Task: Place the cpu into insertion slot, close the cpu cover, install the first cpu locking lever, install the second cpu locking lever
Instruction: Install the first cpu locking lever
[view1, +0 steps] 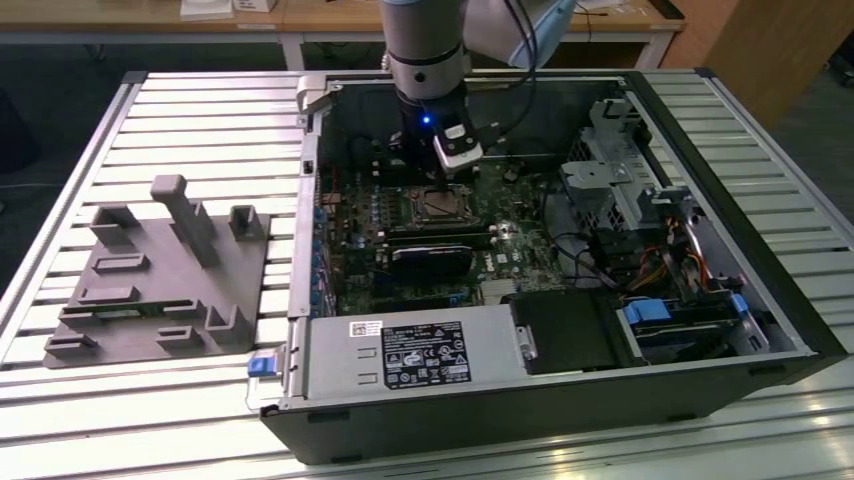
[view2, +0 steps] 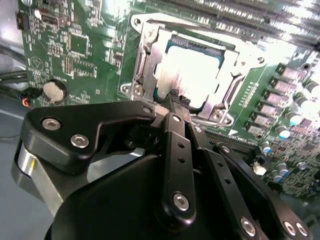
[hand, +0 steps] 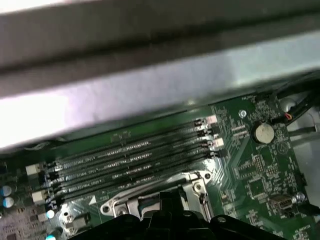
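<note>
Ribbed metal counter under bright overhead glare. Wooden desks stand behind it, with a wooden panel at the exterior view's right. Dark floor.

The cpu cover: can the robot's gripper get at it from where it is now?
Probably yes. The gripper hangs right above the cpu cover, which lies flat around the cpu, with nothing between them.

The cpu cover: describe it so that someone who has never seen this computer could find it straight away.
Start at the open computer case and look to the green motherboard inside. Under the gripper sits the cpu cover: a silvery metal square frame lying around the shiny cpu, unlike the long narrow black slots nearby.
</note>
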